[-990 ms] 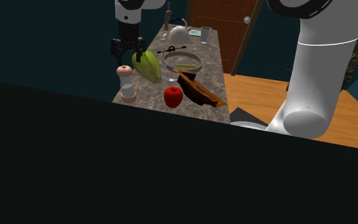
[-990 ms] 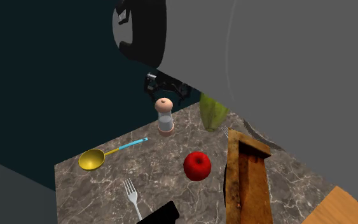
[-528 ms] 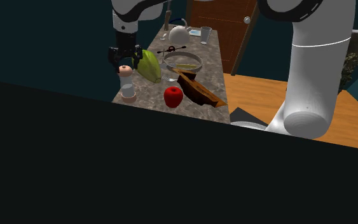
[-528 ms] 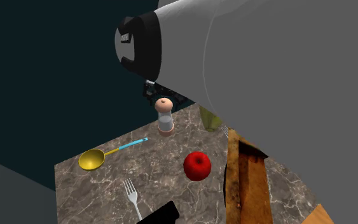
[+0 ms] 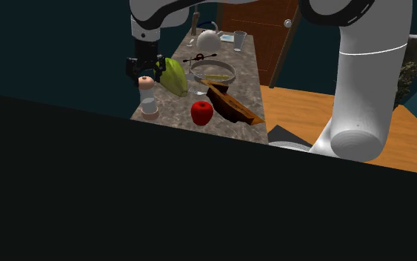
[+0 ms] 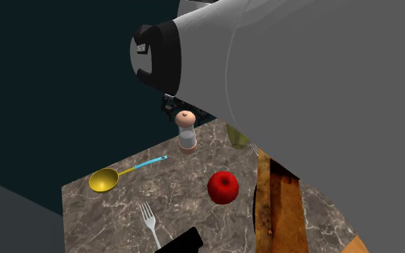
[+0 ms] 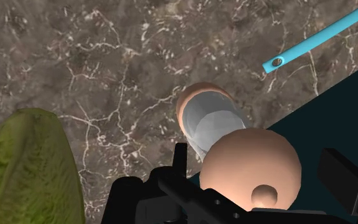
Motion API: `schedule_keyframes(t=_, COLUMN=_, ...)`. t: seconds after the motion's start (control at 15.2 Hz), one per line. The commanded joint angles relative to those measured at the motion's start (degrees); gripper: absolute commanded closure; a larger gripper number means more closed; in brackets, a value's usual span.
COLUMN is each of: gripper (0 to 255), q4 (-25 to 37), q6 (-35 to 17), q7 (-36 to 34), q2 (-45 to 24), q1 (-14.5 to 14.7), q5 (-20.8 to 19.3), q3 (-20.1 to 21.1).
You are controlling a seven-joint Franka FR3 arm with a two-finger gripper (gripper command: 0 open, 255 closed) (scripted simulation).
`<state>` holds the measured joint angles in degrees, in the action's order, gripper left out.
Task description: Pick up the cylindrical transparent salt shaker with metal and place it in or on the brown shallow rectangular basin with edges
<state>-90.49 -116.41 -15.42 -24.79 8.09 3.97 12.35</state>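
The salt shaker [image 5: 147,95] has a clear body with a peach-coloured cap and base. It stands upright near the counter's edge, at the shoulder view's left. My gripper [image 5: 146,74] is right over it, open, with the round cap [image 7: 250,164] between the fingers [image 7: 180,160]. The far finger stands clear of the cap. The shaker [image 6: 186,133] rests on the marble top. The brown wooden basin [image 5: 233,105] lies to the right of the apple, long and shallow. In the second exterior view the basin [image 6: 283,205] is partly hidden by the arm.
A red apple [image 5: 202,112] sits between shaker and basin. A green leafy vegetable [image 5: 172,76] lies close beside the gripper. A metal bowl [image 5: 213,72], white teapot [image 5: 208,39] and glass [image 5: 239,40] stand farther back. A yellow spoon with a blue handle [image 6: 121,175] and a fork [image 6: 149,219] lie near the shaker.
The gripper came down from above onto the level of the shaker's cap, and the arm swung further across the second exterior view. Little has moved in the last half second.
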Motion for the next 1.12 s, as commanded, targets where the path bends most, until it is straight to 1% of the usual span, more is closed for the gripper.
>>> schedule_keyframes(t=0.0, gripper=0, q4=0.0, q6=0.0, q7=0.0, q2=0.0, q1=0.0, q5=0.0, q3=0.0)
schedule_keyframes(t=0.07, gripper=255, q4=0.0, q6=0.0, q7=0.0, q2=0.0, q1=0.0, q5=0.0, q3=0.0)
schedule_keyframes(t=0.66, gripper=255, q4=0.0, q6=0.0, q7=0.0, q2=0.0, q1=0.0, q5=0.0, q3=0.0)
schedule_keyframes(t=1.06, gripper=255, q4=2.9, q6=4.0, q7=-0.4, q2=1.2, q1=0.0, q5=0.1, q3=0.1)
